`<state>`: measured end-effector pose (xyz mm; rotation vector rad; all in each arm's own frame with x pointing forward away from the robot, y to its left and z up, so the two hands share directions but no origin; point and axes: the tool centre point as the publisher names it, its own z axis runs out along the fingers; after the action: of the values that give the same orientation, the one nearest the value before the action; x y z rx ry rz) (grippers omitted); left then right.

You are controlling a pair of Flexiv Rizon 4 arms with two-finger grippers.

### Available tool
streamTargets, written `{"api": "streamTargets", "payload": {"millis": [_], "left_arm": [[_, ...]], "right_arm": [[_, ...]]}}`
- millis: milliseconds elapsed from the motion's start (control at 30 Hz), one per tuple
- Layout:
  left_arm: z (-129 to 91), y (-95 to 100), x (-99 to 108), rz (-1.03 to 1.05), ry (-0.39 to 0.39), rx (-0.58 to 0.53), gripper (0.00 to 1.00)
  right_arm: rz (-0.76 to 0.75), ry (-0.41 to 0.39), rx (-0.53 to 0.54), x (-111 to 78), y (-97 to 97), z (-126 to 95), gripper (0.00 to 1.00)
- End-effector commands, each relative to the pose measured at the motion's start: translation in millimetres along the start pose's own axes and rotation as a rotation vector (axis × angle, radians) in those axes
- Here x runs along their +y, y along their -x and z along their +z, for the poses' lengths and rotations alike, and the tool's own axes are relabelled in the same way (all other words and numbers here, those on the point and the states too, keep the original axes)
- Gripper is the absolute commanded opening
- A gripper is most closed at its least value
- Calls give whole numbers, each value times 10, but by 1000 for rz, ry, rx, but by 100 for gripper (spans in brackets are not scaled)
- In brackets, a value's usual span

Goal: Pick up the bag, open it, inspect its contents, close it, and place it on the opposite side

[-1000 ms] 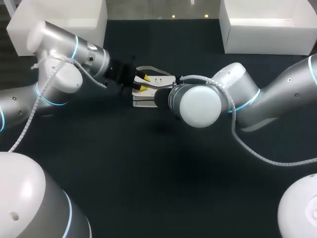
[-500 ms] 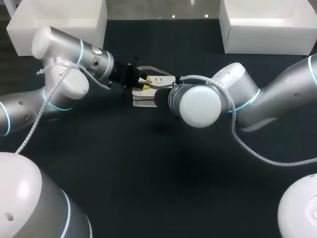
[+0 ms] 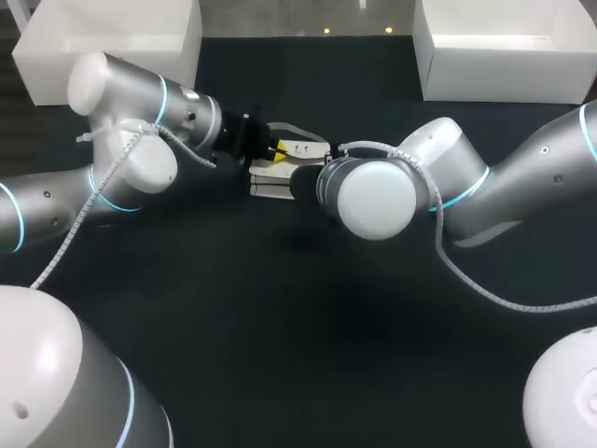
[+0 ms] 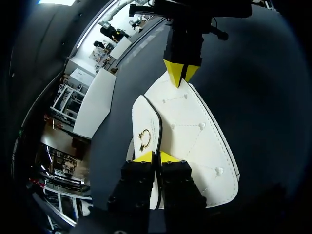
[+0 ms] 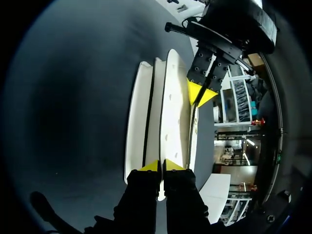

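Looks like the opening step — your left gripper [image 4: 156,157] pinches the bag's [image 4: 200,141] flap [image 4: 146,127], right gripper [image 5: 161,165] clamps the bag itself; lift the flap next.

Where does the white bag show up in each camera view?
Head view: bag slightly left of centre, in the upper half.
Left wrist view: bag ahead of the left gripper, which grips its flap.
Right wrist view: bag edge-on, ahead of the right gripper.
Shared landmark: left gripper's yellow tips on the bag.
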<state>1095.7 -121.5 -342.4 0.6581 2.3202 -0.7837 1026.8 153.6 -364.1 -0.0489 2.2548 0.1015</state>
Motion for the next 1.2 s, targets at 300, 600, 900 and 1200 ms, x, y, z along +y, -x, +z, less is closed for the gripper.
{"api": "streamTargets", "payload": {"millis": [300,600,900,1200], "left_arm": [[-208,487,251,-251,-93,138,0],[-217,481,271,-272,-103,165,0],[-179,303,188,-261,-61,111,67],[8,295,177,-318,-46,91,76]], "right_arm": [[1,7,-16,-13,-55,5,0],[1,7,-16,-13,-55,5,0],[1,7,-16,-13,-55,5,0],[1,7,-16,-13,-55,5,0]]}}
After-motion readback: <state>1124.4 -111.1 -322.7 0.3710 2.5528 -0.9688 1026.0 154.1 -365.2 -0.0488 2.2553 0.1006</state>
